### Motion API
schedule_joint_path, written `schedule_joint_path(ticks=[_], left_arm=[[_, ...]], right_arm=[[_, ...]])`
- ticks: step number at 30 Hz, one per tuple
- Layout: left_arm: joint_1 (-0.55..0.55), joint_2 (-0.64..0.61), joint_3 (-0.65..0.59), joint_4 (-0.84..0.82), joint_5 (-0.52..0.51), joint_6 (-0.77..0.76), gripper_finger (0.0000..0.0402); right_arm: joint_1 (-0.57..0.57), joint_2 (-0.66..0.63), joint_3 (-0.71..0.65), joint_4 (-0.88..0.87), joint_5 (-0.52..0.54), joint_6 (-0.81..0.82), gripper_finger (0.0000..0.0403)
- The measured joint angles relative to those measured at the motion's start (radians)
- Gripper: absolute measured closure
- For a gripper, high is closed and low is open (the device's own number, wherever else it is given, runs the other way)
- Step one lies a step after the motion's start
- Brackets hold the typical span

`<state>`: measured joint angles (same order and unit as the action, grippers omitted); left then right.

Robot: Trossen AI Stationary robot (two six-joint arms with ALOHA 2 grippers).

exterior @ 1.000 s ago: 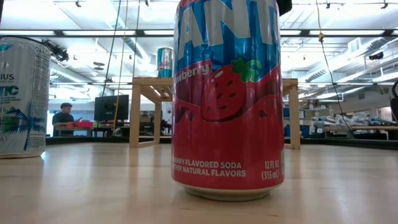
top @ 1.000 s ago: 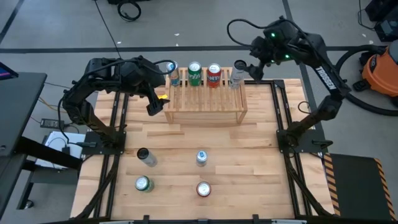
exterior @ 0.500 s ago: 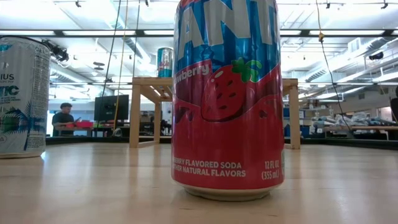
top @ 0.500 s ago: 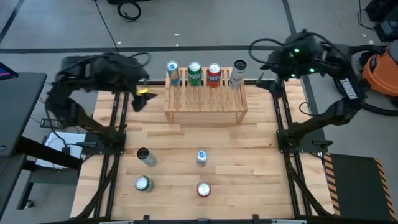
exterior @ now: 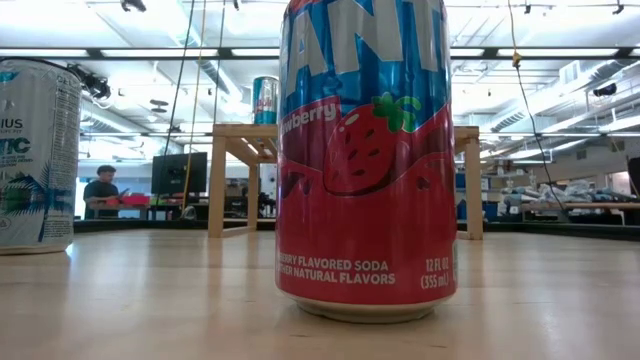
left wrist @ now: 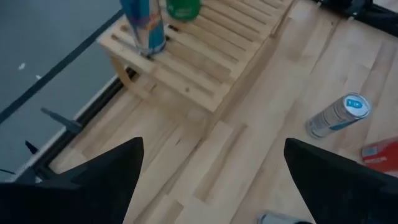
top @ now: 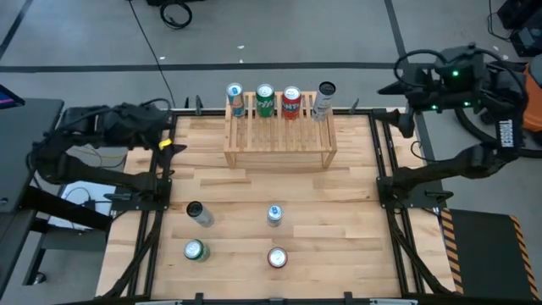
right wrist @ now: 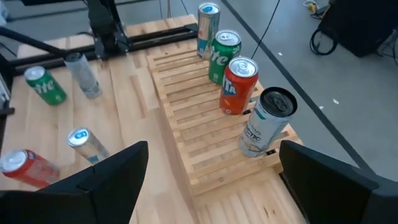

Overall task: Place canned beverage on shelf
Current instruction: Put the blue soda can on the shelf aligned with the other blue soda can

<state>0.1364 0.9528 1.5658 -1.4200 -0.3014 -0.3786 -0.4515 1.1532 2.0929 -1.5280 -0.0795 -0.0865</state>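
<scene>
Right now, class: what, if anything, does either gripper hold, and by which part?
Nothing is held. The left gripper and right gripper are both open and empty.

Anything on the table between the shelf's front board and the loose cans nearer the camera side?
Nothing: in the high view, only bare table lies between the shelf and the four loose cans.

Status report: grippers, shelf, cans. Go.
Left gripper and right gripper open, empty, off to the sides. Shelf holds four cans. Four more on the table. Nothing blocking.

shelf (top: 279, 140): pale matt wood | table (top: 339, 212): smooth wood | cans (exterior: 366, 160): glossy metal
</scene>
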Motion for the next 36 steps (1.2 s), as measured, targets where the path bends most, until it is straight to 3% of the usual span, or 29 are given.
schedule_joint_path(ticks=[7, 14, 26, 36], left_arm=[[0.000, -0.175, -0.259, 0.153, -0.001, -0.038, 0.0012], [0.000, -0.266, -0.429, 0.278, 0.000, -0.010, 0.0012], [0.000, -0.293, -0.643, 0.524, 0.041, 0.051, 0.0012], [-0.011, -0.323, -0.759, 0.660, 0.042, 0.004, 0.0012]], right_arm=[[0.000, -0.047, -0.054, -0.001, -0.022, 0.055, 0.0030], [0.000, -0.166, -0.281, 0.037, -0.027, 0.095, 0.0030], [0.000, -0.428, -0.849, 0.435, -0.124, 0.167, 0.0030], [0.071, -0.467, -1.243, 0.834, -0.279, 0.264, 0.0030]])
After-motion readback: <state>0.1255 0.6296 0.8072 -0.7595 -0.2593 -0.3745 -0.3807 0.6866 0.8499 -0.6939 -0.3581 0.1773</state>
